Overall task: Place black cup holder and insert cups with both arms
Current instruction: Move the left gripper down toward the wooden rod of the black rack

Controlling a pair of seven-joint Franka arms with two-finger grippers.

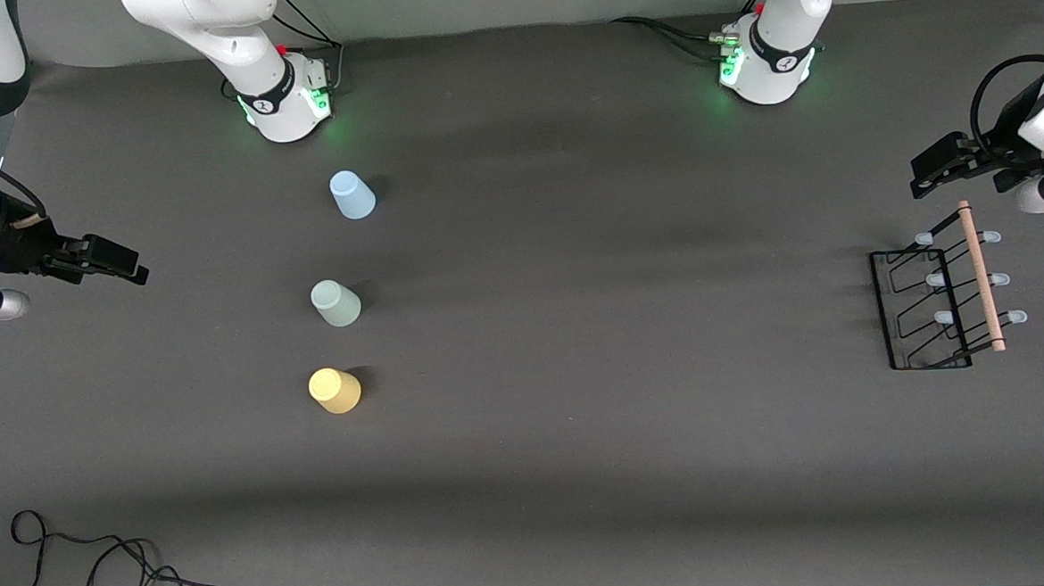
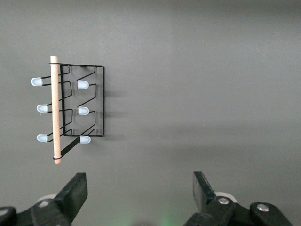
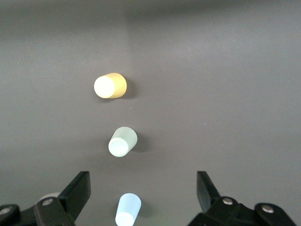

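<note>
The black cup holder (image 1: 923, 308) stands on the table at the left arm's end, with its wooden rod handle (image 1: 981, 276) on top; it also shows in the left wrist view (image 2: 83, 101). Three cups stand in a row toward the right arm's end: light blue (image 1: 352, 196) farthest from the front camera, grey-green (image 1: 336, 303) in the middle, yellow (image 1: 335, 390) nearest. They also show in the right wrist view: blue (image 3: 128, 210), grey-green (image 3: 122, 141), yellow (image 3: 110, 85). My left gripper (image 1: 923, 178) (image 2: 140, 186) is open and empty, up beside the holder. My right gripper (image 1: 132, 264) (image 3: 143, 186) is open and empty, apart from the cups.
The right arm's base (image 1: 289, 104) and the left arm's base (image 1: 769, 70) stand along the table's back edge, with cables beside them. A loose black cable (image 1: 98, 565) lies at the front corner at the right arm's end.
</note>
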